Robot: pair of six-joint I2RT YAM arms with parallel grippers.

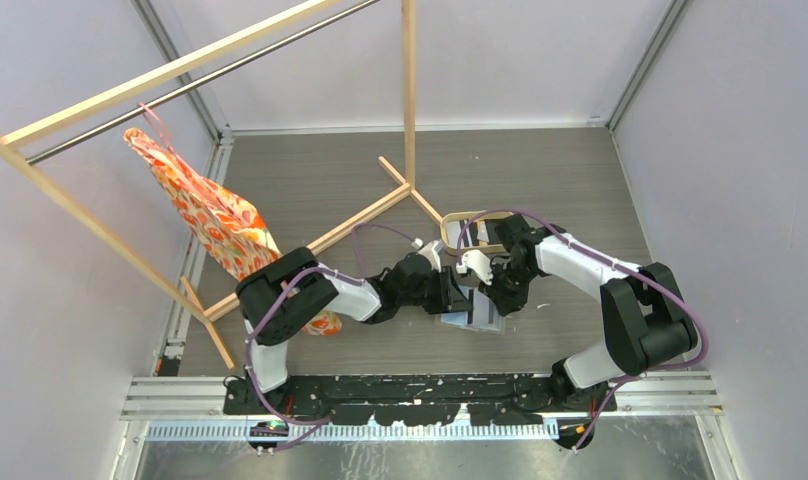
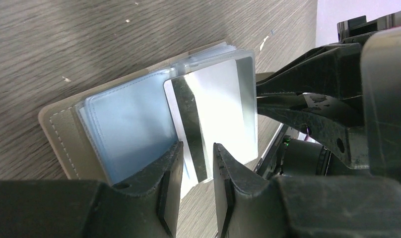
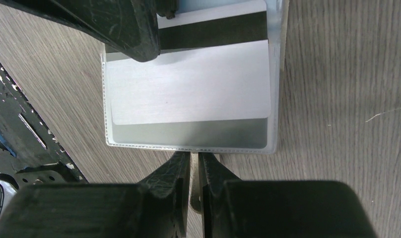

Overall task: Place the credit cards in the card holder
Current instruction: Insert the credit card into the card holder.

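Left end effector (image 2: pixel 196 149): jaws apart, corner of white striped credit card (image 2: pixel 218 104) in gap, no pinch seen. Right end effector (image 3: pixel 193 159): jaws nearly together, clamped on edge of clear sleeve (image 3: pixel 188 141), holding it raised. Card holder (image 2: pixel 59 134) open on bench (image 2: pixel 89 39). Card looks part-way into sleeve. Risks: loose card skews, jams at seam; push drags holder; sleeve slips, pocket collapses.

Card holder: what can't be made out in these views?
- Left wrist: card's near end, partly behind left tool fingers.
- Right wrist: card's far end, behind left tool; holder cover, behind the sleeve that right tool pinches.
- Top: holder mostly under both tools; card too small.
- Other cards: seen only in top view, in the tray.
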